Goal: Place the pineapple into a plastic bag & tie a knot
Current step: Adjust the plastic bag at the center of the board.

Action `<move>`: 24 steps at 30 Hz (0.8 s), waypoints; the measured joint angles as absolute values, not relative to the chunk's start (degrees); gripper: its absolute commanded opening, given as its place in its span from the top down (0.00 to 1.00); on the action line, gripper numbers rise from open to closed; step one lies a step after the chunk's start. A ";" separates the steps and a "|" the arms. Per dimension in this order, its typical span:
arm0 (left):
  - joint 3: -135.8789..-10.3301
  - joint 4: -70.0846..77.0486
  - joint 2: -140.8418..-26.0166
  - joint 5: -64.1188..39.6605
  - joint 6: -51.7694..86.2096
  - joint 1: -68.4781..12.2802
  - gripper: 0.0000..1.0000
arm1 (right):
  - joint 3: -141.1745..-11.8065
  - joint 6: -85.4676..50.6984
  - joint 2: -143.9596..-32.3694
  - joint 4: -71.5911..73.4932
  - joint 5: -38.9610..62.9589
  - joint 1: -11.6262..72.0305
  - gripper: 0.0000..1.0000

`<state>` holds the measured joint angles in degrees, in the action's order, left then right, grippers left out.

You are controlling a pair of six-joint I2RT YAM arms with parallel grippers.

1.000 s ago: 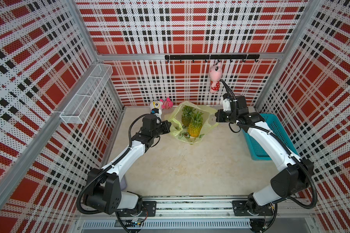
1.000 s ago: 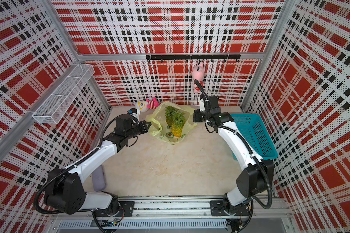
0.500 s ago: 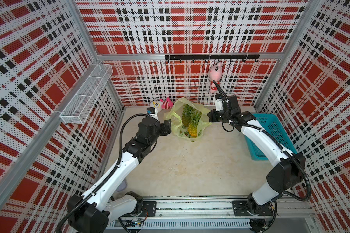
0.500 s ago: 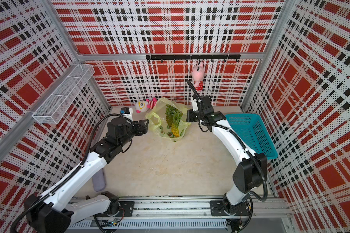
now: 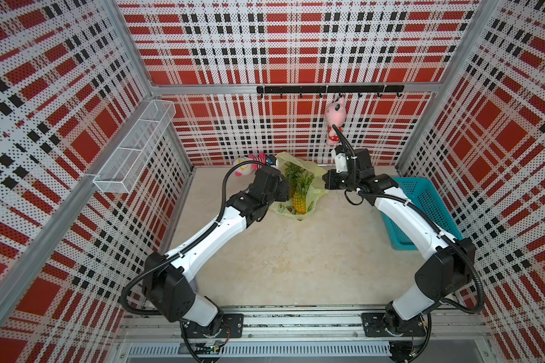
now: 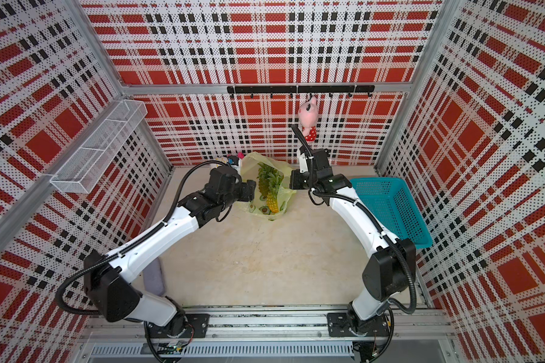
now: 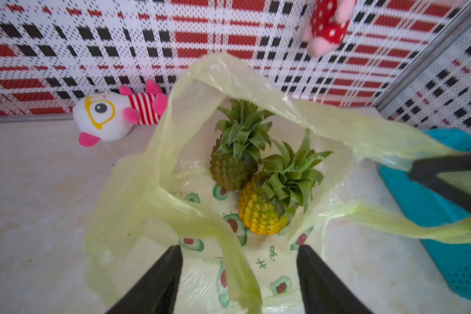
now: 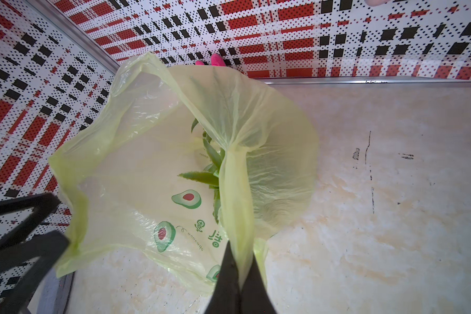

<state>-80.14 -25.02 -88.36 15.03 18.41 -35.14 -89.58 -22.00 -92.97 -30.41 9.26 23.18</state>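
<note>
1. Reaching toward the counter's [image 5: 296, 251] back in both top views, your left hand [image 5: 284, 190] and right hand [image 5: 327, 182] flank the plastic bag [image 5: 316, 194], which was stretched wider a second ago.
2. Left wrist: your left hand gapes, gripping nothing; a strap [image 7: 237, 261] droops through it. Two pineapples [image 7: 259, 217] sit inside the bag.
3. Right wrist: your right hand pinches the other strap [image 8: 235, 190]; avocado prints [image 8: 186, 198], lettering unreadable.

Turquoise basket [image 5: 428, 204] on the beige tabletop [image 5: 296, 257], against the right wall. Pink plush toy [image 5: 335, 121] in a red dotted dress, hanging from a black hook rail [image 5: 296, 89] on the back wall. White plush toy [image 7: 106, 114] in a striped shirt, lying at the foot of the back wall. Wire shelf [image 5: 132, 151] on the left wall.
</note>
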 measured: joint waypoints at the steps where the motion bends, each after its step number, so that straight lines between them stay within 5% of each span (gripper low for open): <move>1: -80.47 -25.93 -89.38 15.03 18.79 -35.18 0.35 | -89.49 -22.02 -92.95 -30.33 9.28 23.18 1.00; 5: -82.41 -29.52 -92.18 15.33 19.75 -35.20 0.60 | -89.30 -22.06 -92.95 -29.93 9.45 23.18 1.00; 8: -83.83 -30.92 -93.12 15.51 19.77 -35.20 0.98 | -88.95 -22.09 -92.79 -29.67 9.43 23.18 1.00; 14: -84.01 -31.57 -90.24 15.22 18.98 -35.07 1.00 | -88.58 -21.69 -90.85 -30.70 8.03 22.96 1.00; 24: -80.82 -21.30 -67.46 8.51 20.27 -25.47 1.00 | -94.15 -20.12 -83.48 -37.43 4.60 20.51 1.00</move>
<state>-80.82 -21.30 -67.46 8.51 20.27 -25.47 -94.15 -20.12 -83.48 -37.43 4.60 20.51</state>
